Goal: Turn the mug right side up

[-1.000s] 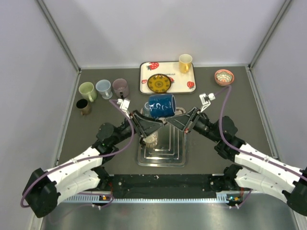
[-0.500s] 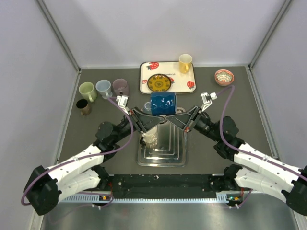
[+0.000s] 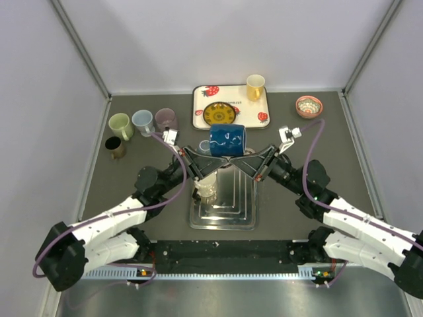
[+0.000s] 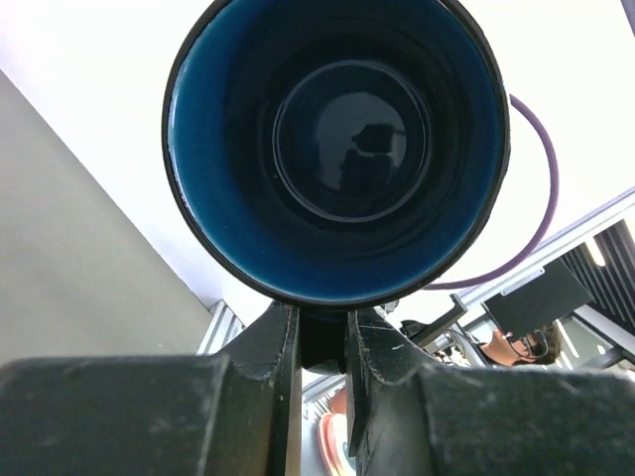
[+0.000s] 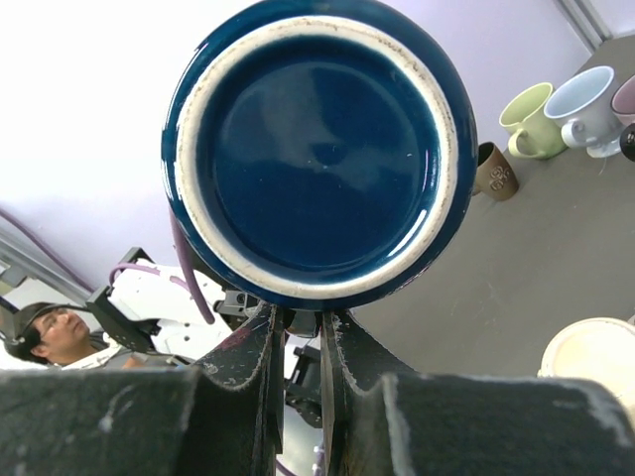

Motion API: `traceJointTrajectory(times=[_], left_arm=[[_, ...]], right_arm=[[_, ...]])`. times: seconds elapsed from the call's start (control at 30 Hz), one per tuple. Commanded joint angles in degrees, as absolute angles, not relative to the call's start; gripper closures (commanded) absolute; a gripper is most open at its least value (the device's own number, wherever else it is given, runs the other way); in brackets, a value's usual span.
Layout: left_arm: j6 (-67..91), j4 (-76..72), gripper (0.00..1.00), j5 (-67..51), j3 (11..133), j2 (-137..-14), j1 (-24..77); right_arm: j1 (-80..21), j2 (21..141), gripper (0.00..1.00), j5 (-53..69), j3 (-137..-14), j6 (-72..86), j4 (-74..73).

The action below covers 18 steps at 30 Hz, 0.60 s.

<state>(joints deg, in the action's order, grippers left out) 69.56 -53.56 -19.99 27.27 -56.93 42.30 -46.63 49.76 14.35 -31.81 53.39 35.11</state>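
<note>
The blue mug [image 3: 227,140], sideways mid-frame, is pinched at its handle by left hand [image 4: 322,322] and right hand [image 5: 298,319], both nearly closed; judged rigid, slippery, breakable.

Legible text, labels, brands, numbers: none can be read in any view.
Nearest candidates: brown cup [image 5: 493,171] has a pale mark on its side, too small to make out; blue mug [image 3: 227,140] has white squiggles, not letters; tray [image 3: 246,113] has strawberry pictures and a line of small dark lettering.
</note>
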Motion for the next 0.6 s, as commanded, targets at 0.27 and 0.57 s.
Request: traceJointTrajectory(times=[0.27, 0.57], left_arm=[[66.6, -52.6, 1.00, -17.5, 31.8, -53.5, 42.4], [59.0, -41.8, 1.00, -15.2, 32.6, -49.4, 42.4]], right_arm=[[-47.0, 47.5, 0.96, 17.7, -34.6, 45.6, 25.1], [-47.0, 47.6, 0.71, 18.1, -36.6, 45.3, 23.0]])
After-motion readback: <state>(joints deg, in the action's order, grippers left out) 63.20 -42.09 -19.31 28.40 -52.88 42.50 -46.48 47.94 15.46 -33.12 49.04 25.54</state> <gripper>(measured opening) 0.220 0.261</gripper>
